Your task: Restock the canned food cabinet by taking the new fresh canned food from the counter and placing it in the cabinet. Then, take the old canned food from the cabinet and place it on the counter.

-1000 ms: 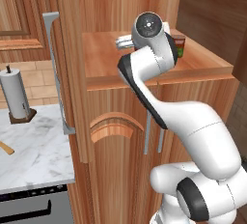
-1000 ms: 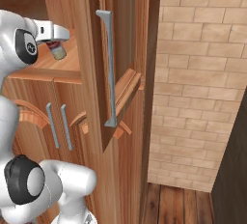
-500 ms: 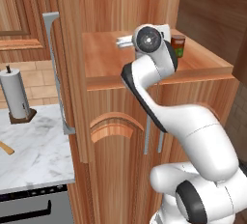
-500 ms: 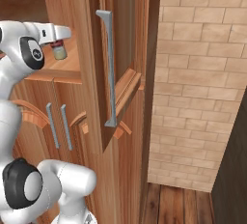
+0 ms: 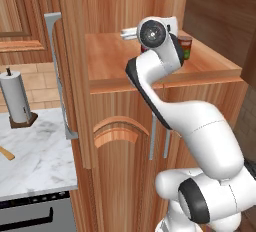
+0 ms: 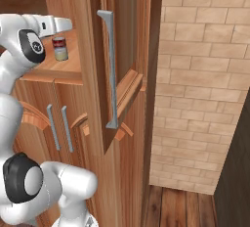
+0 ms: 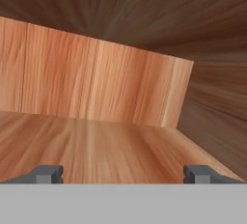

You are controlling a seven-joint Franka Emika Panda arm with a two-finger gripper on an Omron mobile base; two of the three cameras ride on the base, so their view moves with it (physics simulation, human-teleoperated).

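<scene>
End effector [image 7: 123,174] spread, empty, inside the warm-brown wooden cabinet [image 5: 115,106] — withdraw straight, clear of the red-and-cream banded can [image 6: 60,49] — then seek the dark red can [image 5: 185,47].

The cabinet [image 5: 125,61] shelf niche had two cans standing upright on it: the new fresh canned food [image 6: 60,49] and the old canned food [image 5: 185,47]. Off to the left, the counter [image 5: 35,151] carried a paper towel holder [image 5: 16,98] on a dark base.
</scene>
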